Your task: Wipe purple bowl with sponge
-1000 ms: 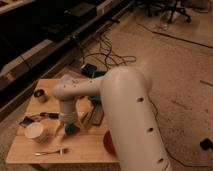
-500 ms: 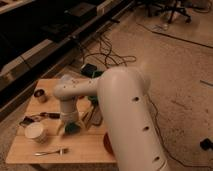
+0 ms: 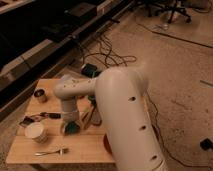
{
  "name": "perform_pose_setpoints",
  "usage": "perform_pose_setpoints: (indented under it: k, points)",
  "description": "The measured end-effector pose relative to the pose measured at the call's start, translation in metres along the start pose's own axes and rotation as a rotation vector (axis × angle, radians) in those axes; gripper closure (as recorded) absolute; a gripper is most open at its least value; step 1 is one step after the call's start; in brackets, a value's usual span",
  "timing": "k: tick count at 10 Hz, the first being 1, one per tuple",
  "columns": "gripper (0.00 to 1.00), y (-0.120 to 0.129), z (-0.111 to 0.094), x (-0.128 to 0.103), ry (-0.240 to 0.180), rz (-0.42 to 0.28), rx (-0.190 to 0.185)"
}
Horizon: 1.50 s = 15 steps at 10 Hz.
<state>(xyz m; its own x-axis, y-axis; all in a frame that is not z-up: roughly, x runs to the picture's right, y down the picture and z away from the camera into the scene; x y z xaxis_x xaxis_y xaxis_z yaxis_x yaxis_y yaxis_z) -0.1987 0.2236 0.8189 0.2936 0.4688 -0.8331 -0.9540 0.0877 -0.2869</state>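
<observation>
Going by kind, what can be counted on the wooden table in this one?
White cup: 1
Small round tin: 1
Fork: 1
Teal sponge: 1, at the claw, mid-table
Dark flat packet: 1
Orange-red piece, mostly hidden by the arm: 1
Purple bowl: 1, partly hidden by the arm
Total: at least 7

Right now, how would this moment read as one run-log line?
phase: at sponge | gripper: down on table, at teal sponge | purple bowl: partly hidden by the arm | fork, white cup: untouched

A small wooden table (image 3: pixel 22 145) carries everything. The gripper (image 3: pixel 70 127) is down at its middle, over a teal sponge (image 3: pixel 73 128). Left of the gripper sits a white cup (image 3: pixel 37 132), a fork (image 3: pixel 52 151) lies nearer the front edge (handle leftward), and a small tin (image 3: pixel 40 95) stands behind.
</observation>
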Motion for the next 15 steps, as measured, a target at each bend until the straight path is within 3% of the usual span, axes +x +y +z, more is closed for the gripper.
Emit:
perform_pose_setpoints:
  k: [2, 4, 5, 8, 10, 13, 14, 15]
  points:
    - [0.65, 0.001, 0.001, -0.001, 0.007, -0.008, -0.022]
    - [0.91, 0.008, -0.004, 0.003, 0.006, -0.04, -0.047]
    - [0.97, 0.01, -0.007, 0.005, 0.004, -0.054, -0.052]
    - [1.0, 0.009, -0.041, 0.017, -0.043, -0.095, -0.048]
    - [1.0, -0.001, -0.086, 0.027, -0.104, -0.125, -0.046]
    - [1.0, -0.049, -0.132, 0.038, -0.148, -0.118, -0.041]
    - [1.0, -0.073, -0.139, 0.045, -0.142, -0.091, -0.035]
    - [1.0, -0.073, -0.139, 0.045, -0.142, -0.091, -0.036]
